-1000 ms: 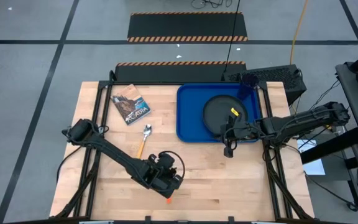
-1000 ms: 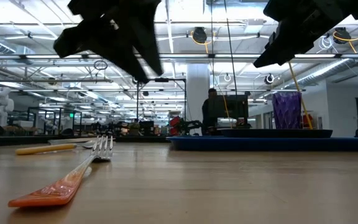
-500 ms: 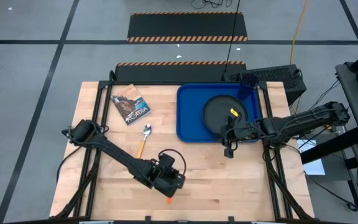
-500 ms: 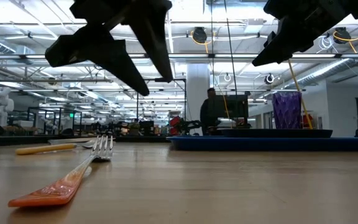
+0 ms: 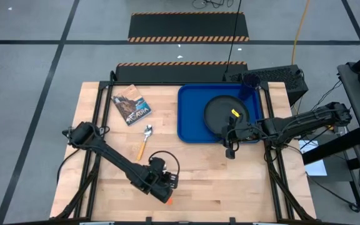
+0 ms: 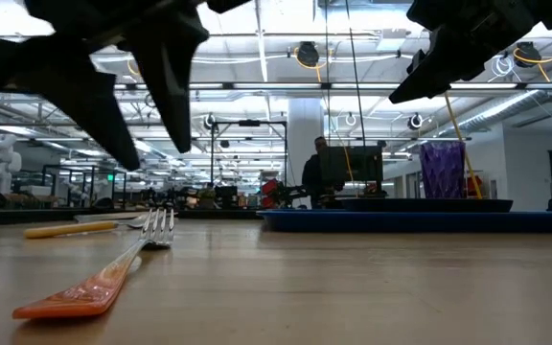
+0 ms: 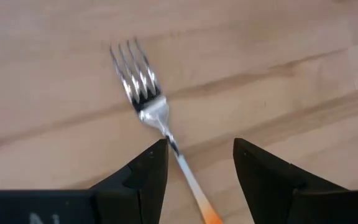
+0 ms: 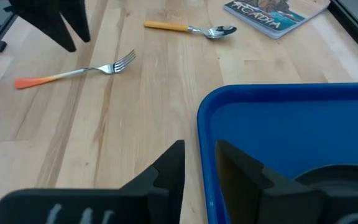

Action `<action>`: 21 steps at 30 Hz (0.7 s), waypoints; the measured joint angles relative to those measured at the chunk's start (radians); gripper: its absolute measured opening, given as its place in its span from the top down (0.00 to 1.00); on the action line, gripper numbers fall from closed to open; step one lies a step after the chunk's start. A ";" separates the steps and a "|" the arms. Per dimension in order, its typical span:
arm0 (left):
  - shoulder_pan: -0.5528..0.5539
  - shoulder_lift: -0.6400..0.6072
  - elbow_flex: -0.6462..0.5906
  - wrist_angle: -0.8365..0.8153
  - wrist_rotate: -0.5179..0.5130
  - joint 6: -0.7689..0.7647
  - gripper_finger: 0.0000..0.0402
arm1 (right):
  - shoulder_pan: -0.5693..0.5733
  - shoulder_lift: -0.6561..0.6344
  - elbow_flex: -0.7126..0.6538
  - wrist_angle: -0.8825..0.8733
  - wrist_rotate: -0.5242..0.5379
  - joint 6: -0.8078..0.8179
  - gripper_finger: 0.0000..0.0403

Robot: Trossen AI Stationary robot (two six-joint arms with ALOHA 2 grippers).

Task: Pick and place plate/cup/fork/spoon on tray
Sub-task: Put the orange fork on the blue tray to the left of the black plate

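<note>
In the high view the left gripper hangs low in the lower middle of the frame, over the bare wooden table. Its wrist view shows the two dark fingers spread, with nothing clamped between them; the fork lies flat on the wood under the gap. There the fork's long axis runs diagonally through the frame: the silver tines point to the upper left, and the orange end of the handle goes off at the lower edge between the fingers. In the low view the fork lies at the lower left of the frame, orange handle near the camera and tines pointing away.

The spoon lies left of centre in the high view. Its long axis is nearly vertical in the frame, bowl toward the top and orange handle toward the bottom. A printed booklet sits just above and left of it.

The blue tray fills the upper right of the table. The black plate lies flat inside it, and the purple cup stands at the tray's upper right corner.

The right gripper hovers at the tray's lower edge. In its wrist view the fingers stand a narrow gap apart, straddling the tray's rim without gripping anything.
</note>
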 joint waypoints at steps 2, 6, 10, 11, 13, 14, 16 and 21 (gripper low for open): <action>-0.009 0.004 0.000 0.002 0.012 -0.028 0.54 | 0.000 0.000 0.000 -0.005 0.000 0.016 0.79; -0.013 0.044 -0.002 -0.014 0.067 -0.066 0.54 | 0.000 0.000 0.000 -0.027 -0.003 0.043 0.79; -0.012 0.076 0.001 0.022 0.059 -0.066 0.54 | 0.000 0.000 0.000 -0.052 -0.002 0.054 0.79; -0.009 0.087 0.000 0.022 0.061 -0.066 0.54 | 0.000 0.000 0.000 -0.052 -0.002 0.055 0.79; -0.003 0.105 0.000 0.054 0.074 -0.066 0.54 | 0.000 0.000 0.000 -0.056 -0.002 0.057 0.79; -0.002 0.110 0.000 0.055 0.088 -0.066 0.54 | 0.000 0.000 0.000 -0.059 -0.002 0.062 0.79; 0.005 0.120 0.000 0.040 0.102 -0.068 0.54 | 0.000 0.000 0.000 -0.063 -0.001 0.073 0.79; 0.016 0.129 0.001 0.031 0.096 -0.044 0.54 | 0.000 0.000 0.000 -0.078 -0.001 0.078 0.79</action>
